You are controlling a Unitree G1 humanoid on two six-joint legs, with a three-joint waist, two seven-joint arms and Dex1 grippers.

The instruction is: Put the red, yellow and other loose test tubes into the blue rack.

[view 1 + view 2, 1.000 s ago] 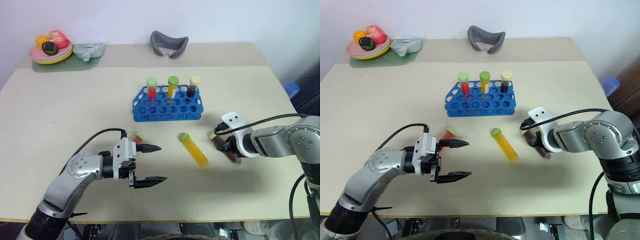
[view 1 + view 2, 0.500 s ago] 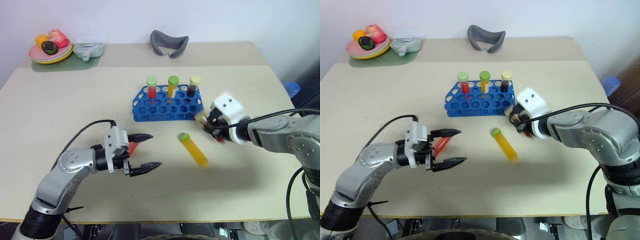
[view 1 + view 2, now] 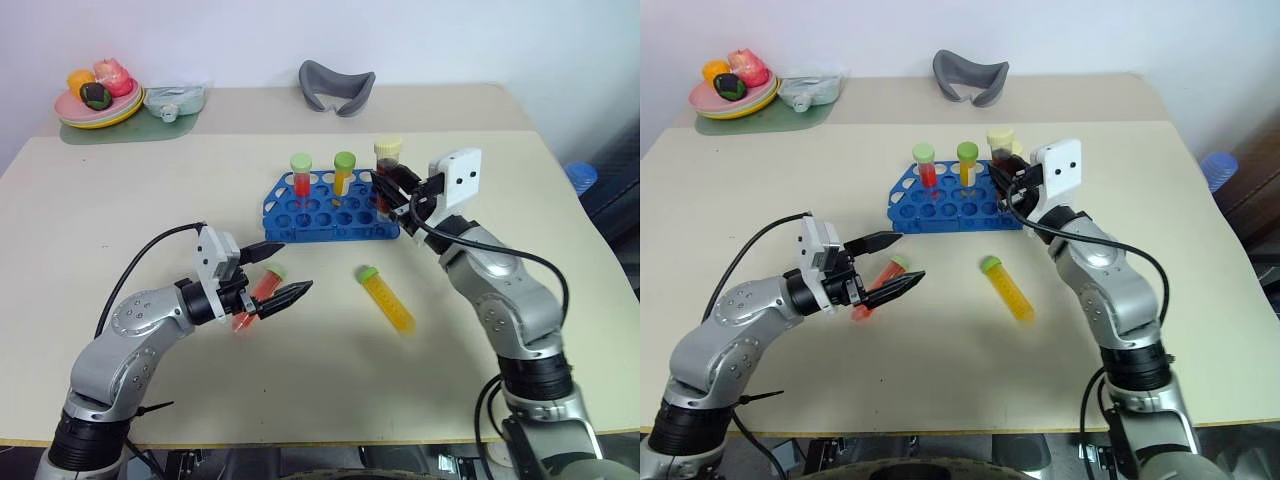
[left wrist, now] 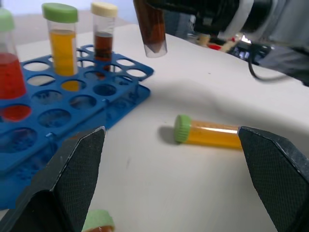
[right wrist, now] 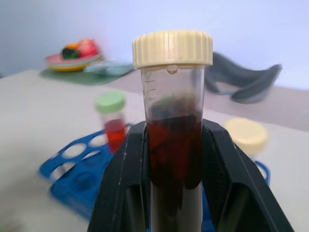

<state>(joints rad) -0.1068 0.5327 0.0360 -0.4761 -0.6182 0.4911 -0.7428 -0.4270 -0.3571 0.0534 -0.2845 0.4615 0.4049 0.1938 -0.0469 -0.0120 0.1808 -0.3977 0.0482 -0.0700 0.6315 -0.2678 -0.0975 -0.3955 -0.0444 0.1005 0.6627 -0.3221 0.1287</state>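
Progress toward a full rack, read left to right. Left gripper [image 3: 281,271], its black fingers spread wide and empty, straddles a loose green-capped tube of red liquid [image 3: 258,291] lying on the beige table [image 3: 120,215]. Blue plastic rack [image 3: 330,210] already stands three tubes upright in its back row: green-capped red tube [image 3: 302,175], green-capped orange tube [image 3: 344,172], and a cream-capped dark tube [image 4: 103,30]. A green-capped yellow tube [image 3: 386,298] lies loose in front of the rack. Right gripper [image 3: 394,192], fingers clamped on a cream-capped tube of dark red liquid [image 3: 386,172], holds it upright above the rack's right end; judged three racked, one in transit, two left. Right wrist view confirms the clamp around the tube's body; left wrist view shows its tip clear of the holes.
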